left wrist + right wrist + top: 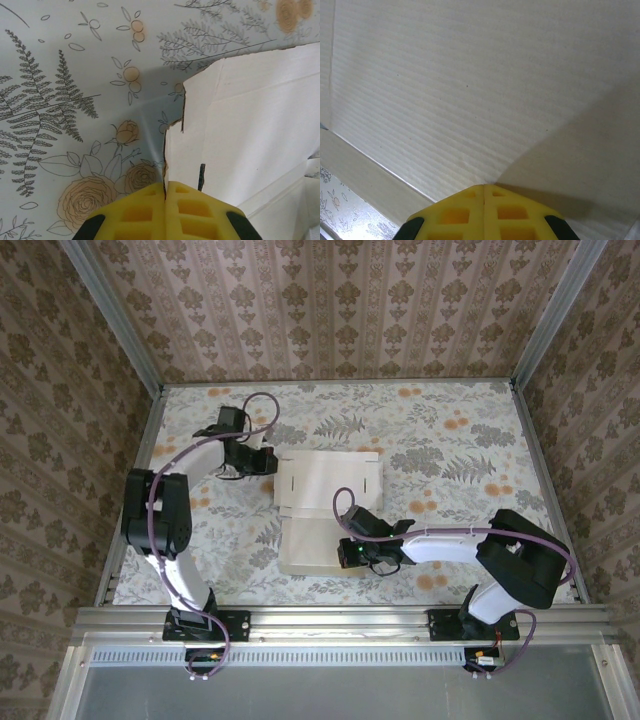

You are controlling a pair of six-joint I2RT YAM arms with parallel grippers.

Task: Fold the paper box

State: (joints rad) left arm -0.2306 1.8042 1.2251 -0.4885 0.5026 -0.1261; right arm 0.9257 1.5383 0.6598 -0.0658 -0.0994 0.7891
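The paper box (322, 502) lies opened out mid-table, off-white inside facing up, with creases and flaps. At its upper left edge my left gripper (262, 462) is shut, and in the left wrist view the card's raised left edge (172, 150) runs into the seam between the yellow fingers (165, 184). My right gripper (350, 552) rests on the right part of the sheet's near panel. In the right wrist view its tips (484, 187) are shut, nothing between them, touching the ribbed card (470, 85).
A floral cloth covers the table (460, 440). Patterned walls with metal posts (145, 430) close in the left, back and right sides. A metal rail (340, 620) runs along the near edge by the arm bases.
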